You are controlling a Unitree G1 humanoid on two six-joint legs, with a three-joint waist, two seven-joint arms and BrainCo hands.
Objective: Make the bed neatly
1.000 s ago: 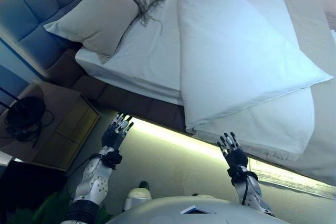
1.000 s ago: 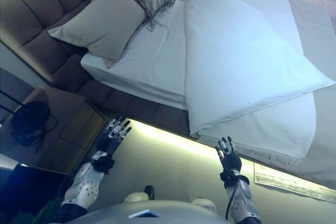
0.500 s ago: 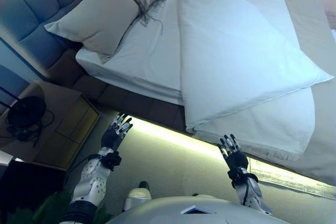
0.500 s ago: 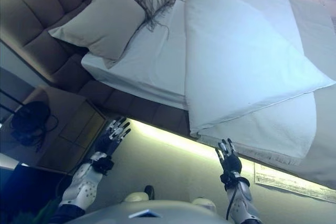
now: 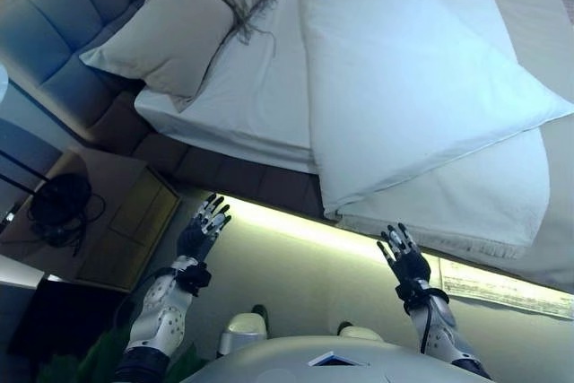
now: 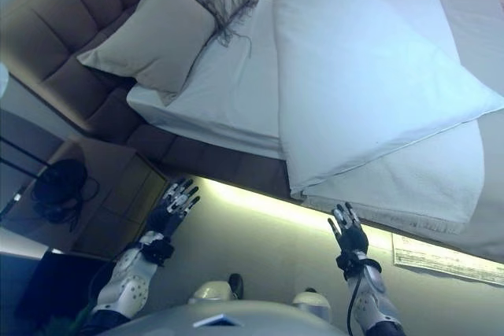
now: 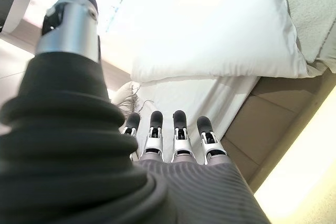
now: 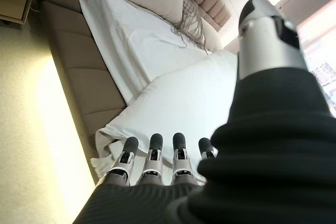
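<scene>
White duvet (image 5: 404,87) is found folded back in a skewed triangle across the bed (image 5: 242,100), its fringed lower layer overhanging the near edge, so the task is judged barely begun: spreading and squaring are left, while the pillows (image 5: 161,29) are already stacked at the headboard. Left hand (image 5: 201,232) and right hand (image 5: 405,259) are held with fingers spread, empty, short of the bed. No legible writing is noted.
</scene>
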